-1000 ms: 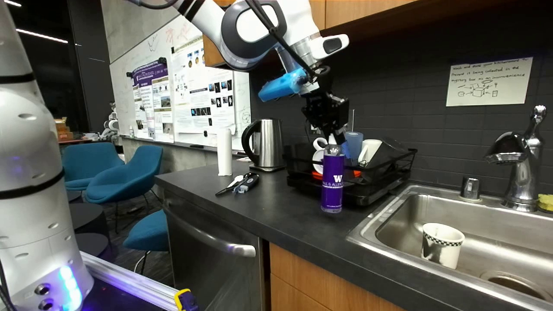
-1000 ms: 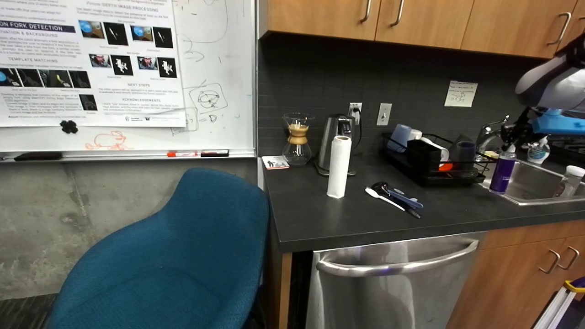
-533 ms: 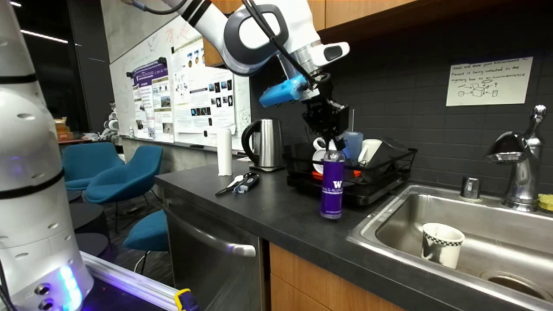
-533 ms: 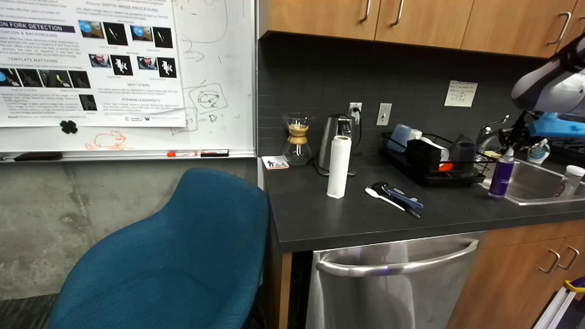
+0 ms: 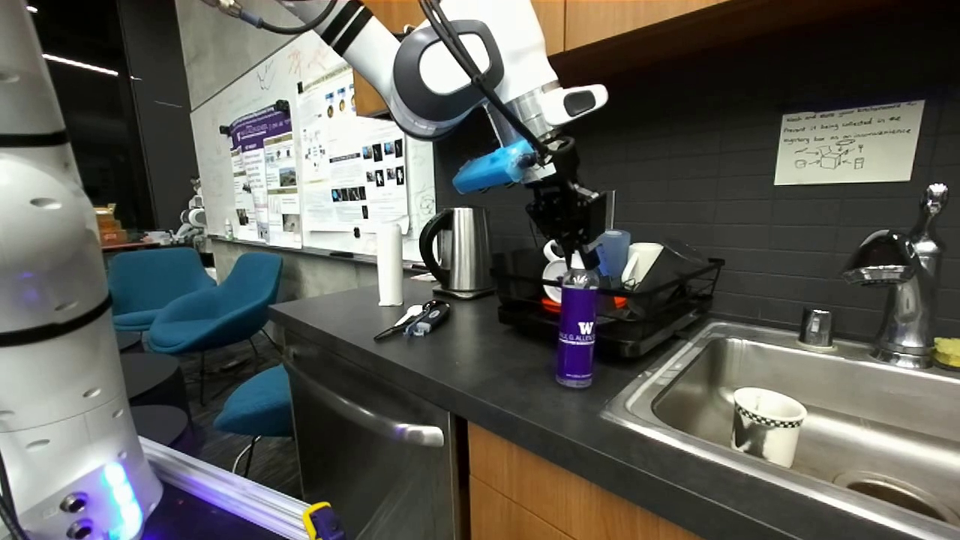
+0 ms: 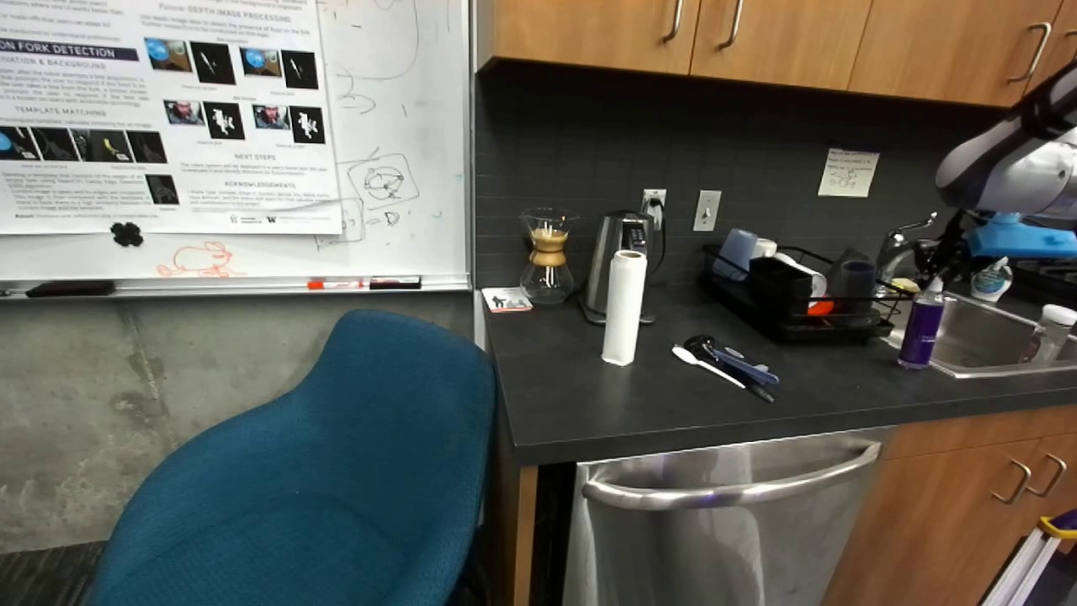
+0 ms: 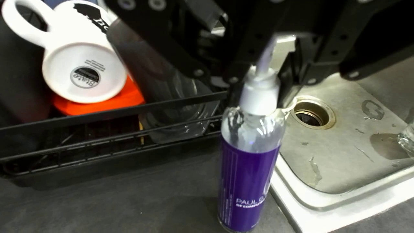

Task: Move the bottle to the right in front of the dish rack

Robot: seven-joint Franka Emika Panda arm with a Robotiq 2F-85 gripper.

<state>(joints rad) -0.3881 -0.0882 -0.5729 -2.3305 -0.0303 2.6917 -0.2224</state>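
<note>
In the wrist view, the pincer (image 7: pixel 260 90) grips the bottle (image 7: pixel 249 181) by its top, body nearly upright at six o'clock, dish rack (image 7: pixel 113 113) at the bottle's ten; whether its base meets the bench (image 7: pixel 139 200), which letting go hangs on, I can't tell.

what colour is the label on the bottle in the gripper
The bottle's label is purple with white lettering; it shows best in the wrist view.

In an exterior view, a blue-white lamp (image 5: pixel 120 499) glares at lower left. In both exterior views, the wall (image 6: pixel 740 126) just beneath the cabinets (image 6: pixel 774 50) falls into shadow. In the wrist view, highlights glint on the bottle (image 7: pixel 250 174), the sink's rim (image 7: pixel 323 210) is washed-out white, and the fingers (image 7: pixel 290 84) look near-black, soft-edged.
</note>
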